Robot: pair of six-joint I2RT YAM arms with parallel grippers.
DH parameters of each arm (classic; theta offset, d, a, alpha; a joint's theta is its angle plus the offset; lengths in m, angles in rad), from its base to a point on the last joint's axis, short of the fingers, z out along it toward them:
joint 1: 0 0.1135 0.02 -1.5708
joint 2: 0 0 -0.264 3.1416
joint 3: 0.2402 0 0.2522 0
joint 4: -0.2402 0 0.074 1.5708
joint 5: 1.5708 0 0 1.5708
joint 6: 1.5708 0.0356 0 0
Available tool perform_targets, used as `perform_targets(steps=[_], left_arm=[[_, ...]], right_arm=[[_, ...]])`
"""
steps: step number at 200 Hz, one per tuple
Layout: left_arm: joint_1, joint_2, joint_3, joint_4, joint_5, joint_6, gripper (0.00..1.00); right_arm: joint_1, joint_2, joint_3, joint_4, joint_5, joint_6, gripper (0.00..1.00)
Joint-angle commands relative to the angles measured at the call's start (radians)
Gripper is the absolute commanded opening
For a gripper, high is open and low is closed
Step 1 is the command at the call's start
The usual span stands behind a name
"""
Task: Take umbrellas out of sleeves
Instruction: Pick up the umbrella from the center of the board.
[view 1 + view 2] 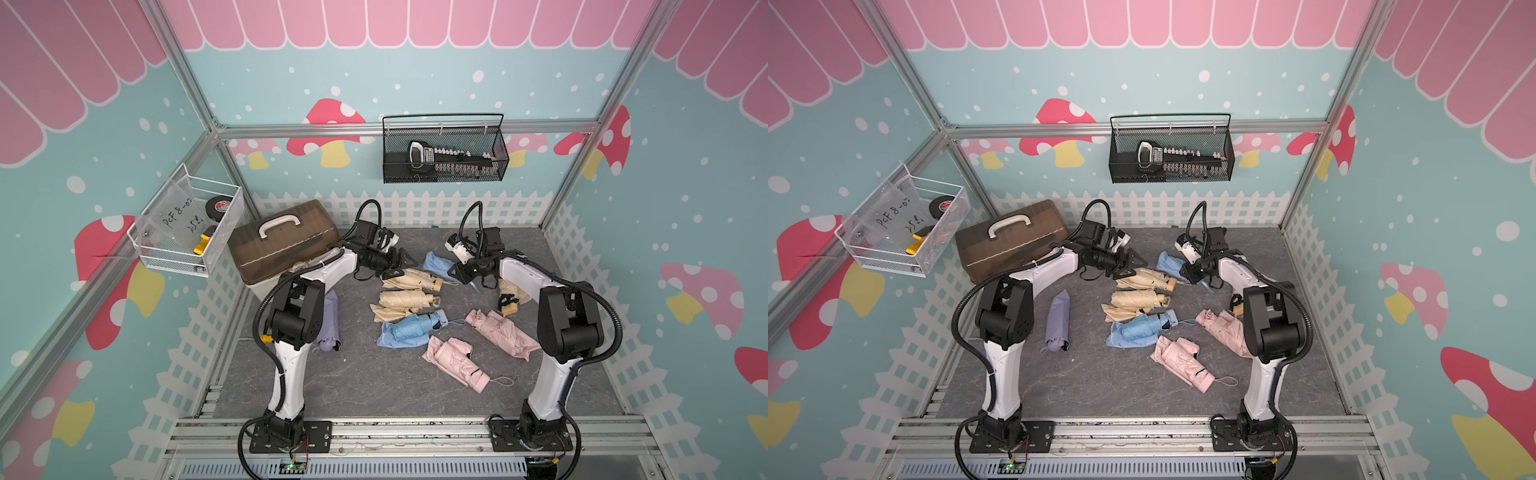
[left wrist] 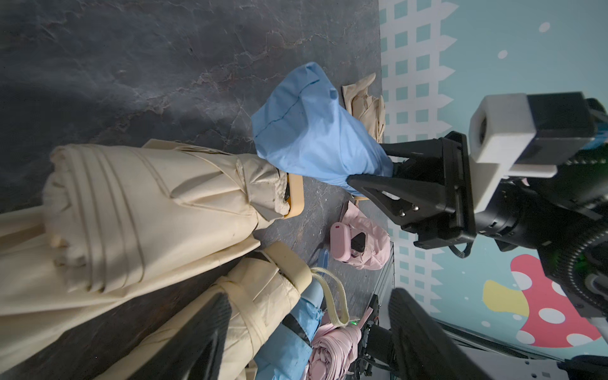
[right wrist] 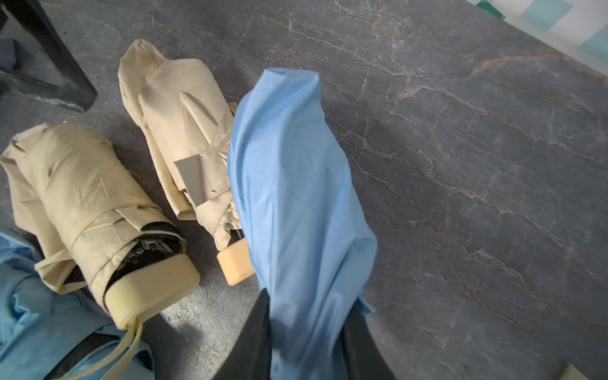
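Blue sleeve (image 3: pixel 296 197), bulging as if full, is held up over the back of the worktop (image 1: pixel 374 386), its end pinched in the right hand (image 2: pixel 370 164); the left hand (image 1: pixel 402 267) hovers wide and empty. Beige umbrellas (image 1: pixel 405 301) and pink umbrellas (image 1: pixel 457 361) nearby lie bare, so most looks done.

Teal walls (image 1: pixel 415 83) printed with mushrooms, a pink scalloped awning (image 1: pixel 374 25) and a white picket fence (image 1: pixel 436 210) enclose a grey stone-patterned bench (image 1: pixel 374 386), framed by aluminium rails (image 1: pixel 291 132). A black mesh basket (image 1: pixel 457 176) hangs on the back wall and a white wire basket (image 1: pixel 224 232) on a side wall; a brown case (image 1: pixel 291 245) stands in the corner.
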Motion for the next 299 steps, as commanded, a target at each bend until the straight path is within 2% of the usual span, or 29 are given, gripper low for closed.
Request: perform_targets(steps=[1, 39, 69, 76, 91, 154, 197, 214, 223, 253, 275, 286, 299], left_arm=[[-0.003, 0.014, 0.036, 0.011, 0.02, -0.016, 0.76], [0.009, 0.009, 0.045, 0.02, 0.019, -0.023, 0.77], [0.015, 0.007, 0.041, 0.095, 0.056, -0.085, 0.78], [0.014, 0.004, 0.04, 0.106, 0.062, -0.098, 0.86], [0.014, 0.004, 0.034, 0.14, 0.073, -0.127, 0.89], [0.003, -0.005, 0.024, 0.183, 0.077, -0.165, 0.94], [-0.009, -0.014, 0.004, 0.214, 0.094, -0.194, 0.91], [-0.01, -0.013, -0.004, 0.214, 0.106, -0.2, 0.85], [-0.012, -0.011, -0.004, 0.214, 0.117, -0.208, 0.79], [-0.013, 0.001, -0.005, 0.214, 0.15, -0.225, 0.41], [-0.012, 0.005, -0.01, 0.211, 0.163, -0.232, 0.22], [-0.01, 0.01, -0.009, 0.212, 0.169, -0.238, 0.1], [-0.008, 0.015, -0.007, 0.212, 0.174, -0.244, 0.0]], right_arm=[[-0.009, -0.024, -0.008, 0.09, -0.1, 0.064, 0.0], [-0.021, -0.057, -0.052, 0.176, -0.199, 0.106, 0.0], [-0.017, -0.093, -0.07, 0.177, -0.28, 0.098, 0.0], [-0.014, -0.105, -0.077, 0.177, -0.294, 0.098, 0.0], [-0.004, -0.128, -0.088, 0.175, -0.321, 0.097, 0.0], [0.058, -0.193, -0.108, 0.124, -0.373, 0.063, 0.0], [0.084, -0.205, -0.108, 0.111, -0.367, 0.051, 0.0], [0.09, -0.204, -0.103, 0.111, -0.367, 0.049, 0.0], [0.094, -0.201, -0.101, 0.111, -0.365, 0.048, 0.0], [0.099, -0.189, -0.093, 0.111, -0.355, 0.053, 0.0], [0.099, -0.182, -0.091, 0.111, -0.344, 0.058, 0.0], [0.099, -0.179, -0.088, 0.111, -0.344, 0.066, 0.0], [0.096, -0.174, -0.078, 0.114, -0.336, 0.107, 0.15]])
